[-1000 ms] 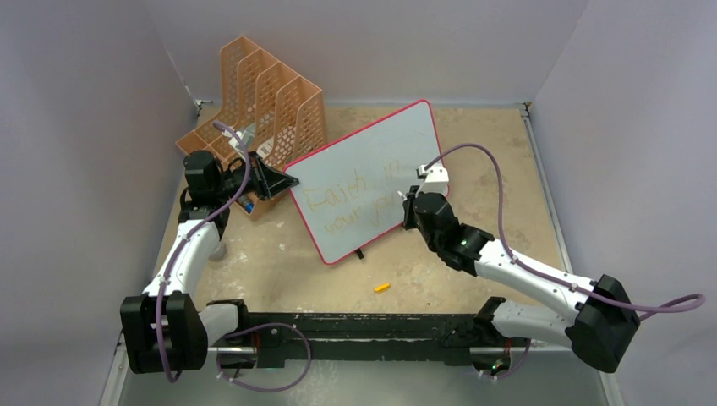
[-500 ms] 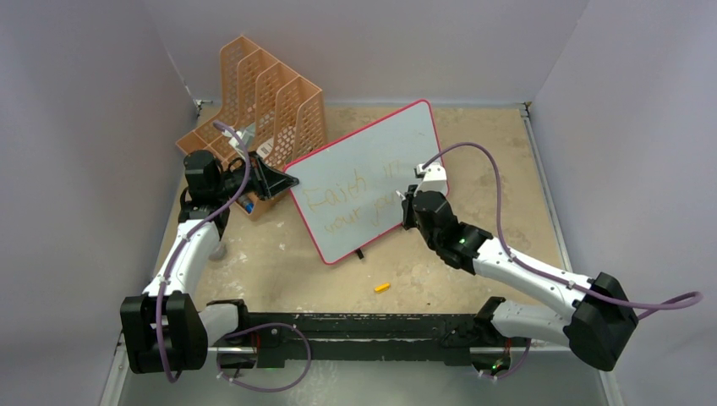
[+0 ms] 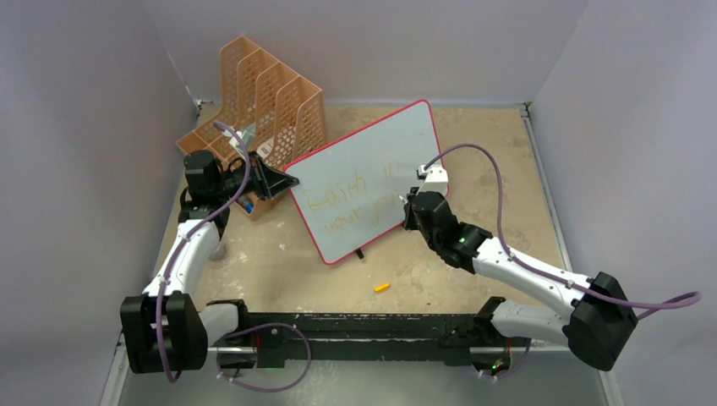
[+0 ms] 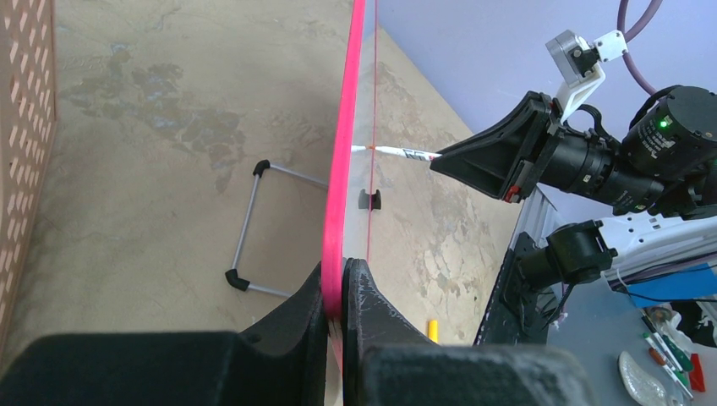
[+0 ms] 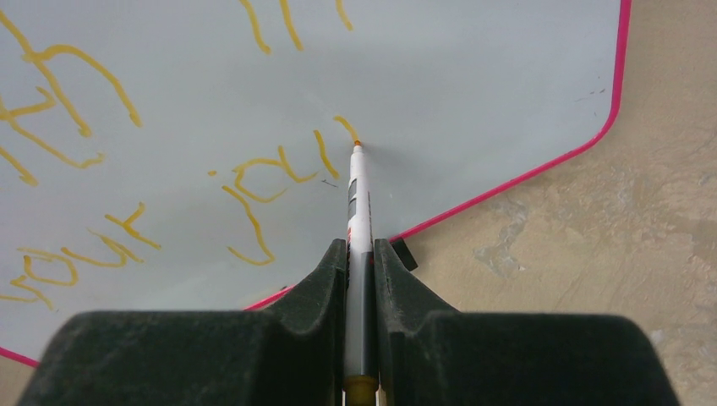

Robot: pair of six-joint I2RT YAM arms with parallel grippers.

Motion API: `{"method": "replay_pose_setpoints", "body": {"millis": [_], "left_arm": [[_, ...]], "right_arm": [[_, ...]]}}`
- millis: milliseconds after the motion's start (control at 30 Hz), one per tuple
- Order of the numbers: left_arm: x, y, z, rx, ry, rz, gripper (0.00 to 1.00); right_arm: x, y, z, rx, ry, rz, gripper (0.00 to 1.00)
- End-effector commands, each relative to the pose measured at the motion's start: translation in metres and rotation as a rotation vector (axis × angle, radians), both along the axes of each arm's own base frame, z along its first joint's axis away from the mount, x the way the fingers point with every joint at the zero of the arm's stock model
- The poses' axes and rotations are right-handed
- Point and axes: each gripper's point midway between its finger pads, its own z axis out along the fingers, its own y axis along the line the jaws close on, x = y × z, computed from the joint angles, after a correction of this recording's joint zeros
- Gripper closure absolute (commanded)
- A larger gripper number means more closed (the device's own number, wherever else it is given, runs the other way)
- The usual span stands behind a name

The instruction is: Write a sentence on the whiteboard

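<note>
The right tool (image 5: 361, 249) is closed tight on a marker (image 5: 359, 203). The barrel runs straight out between the two fingers, and the orange tip touches the whiteboard (image 5: 465, 85) directly ahead of the tool. The sentence (image 5: 254, 182) is in thin yellow-orange strokes in two lines, lying left of the tip and above it. The tip rests at the end of a short curved stroke that ends the lower line. Just to the right of the tool's fingers, the board's pink lower edge meets the tabletop (image 3: 490, 169) at a small black foot (image 5: 404, 254).

The left tool (image 4: 342, 271) is closed on the opposite side edge of the whiteboard (image 4: 347, 127), with the pink frame pinched between its two fingers. From this tool the board is seen edge-on, running straight away from the fingertips. Beyond the fingers, on their left, a bent wire stand (image 4: 254, 228) props up the back of the board. Farther left, at the border of the left wrist view, is the wall of an orange file rack (image 4: 25, 127). On the right of the fingers, a small yellow cap (image 4: 432, 328) lies on the tabletop close by. Farther out on that side, the marker (image 4: 397, 152) meets the writing face.

From above, the whiteboard (image 3: 380, 152) stands tilted between the left tool (image 3: 275, 180) and the right tool (image 3: 412, 203). The sentence (image 3: 355, 199) faces the right tool. The file rack (image 3: 270, 93) is just behind the left tool, and the cap (image 3: 382, 288) lies nearer the arm bases than either tool.
</note>
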Motion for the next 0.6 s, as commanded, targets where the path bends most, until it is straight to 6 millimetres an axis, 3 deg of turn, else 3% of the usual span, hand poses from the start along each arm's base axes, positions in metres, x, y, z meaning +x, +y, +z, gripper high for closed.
{"method": "replay_pose_setpoints", "body": {"millis": [0,567], "left_arm": [[0.0125,0.0074,0.0129,0.061,-0.128,0.028,1.0],[0.0135,0.0081,0.0124,0.063,-0.127,0.033,1.0]], "right_arm": [[-0.0016,0.004,0.0056,0.041,0.011,0.004,1.0],[-0.0093,0.0042,0.0021,0.065,0.045,0.01,1.0]]}}
